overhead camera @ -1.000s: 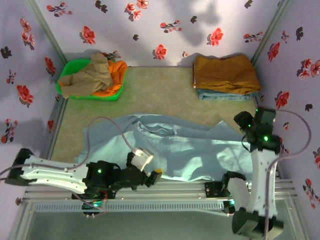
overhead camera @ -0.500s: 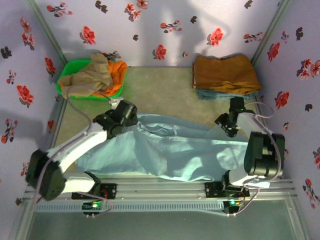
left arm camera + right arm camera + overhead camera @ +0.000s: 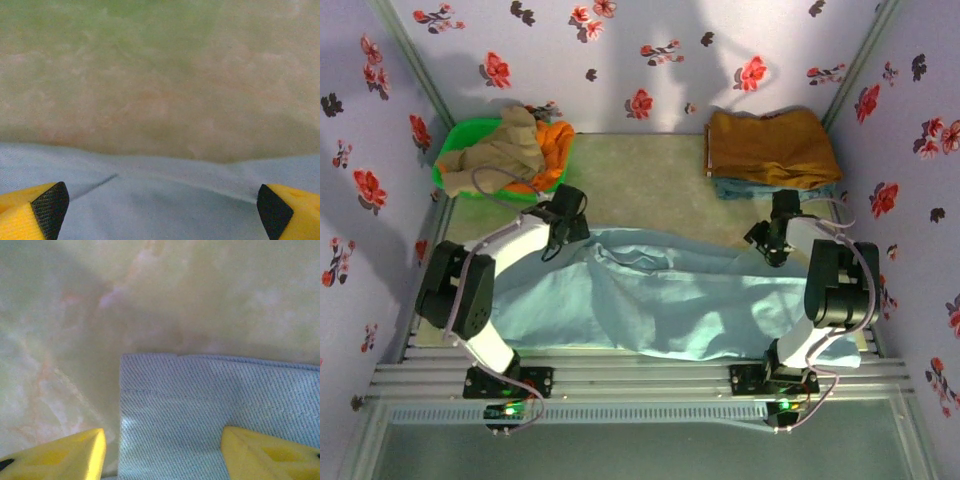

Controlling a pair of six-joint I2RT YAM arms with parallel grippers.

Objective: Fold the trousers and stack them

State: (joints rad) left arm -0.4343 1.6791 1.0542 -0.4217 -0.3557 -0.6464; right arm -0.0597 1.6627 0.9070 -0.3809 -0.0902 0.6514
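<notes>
Pale sky-blue cloth trousers (image 3: 670, 300): long axis 9-to-3, far edge at 6 of both. My left end effector (image 3: 162, 200) wide; right end effector (image 3: 162, 450) parted astride hem corner, ungripped.

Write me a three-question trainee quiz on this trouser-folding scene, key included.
1. True or false: the left gripper stands open over an edge of the trousers.
2. Which folded garment lies topmost at the far right? A) the mustard-brown garment; B) a white towel; C) a red shirt.
3. Fill in: the green basket sits at the far ____ corner of the table.
Key: 1 true; 2 A; 3 left.
</notes>
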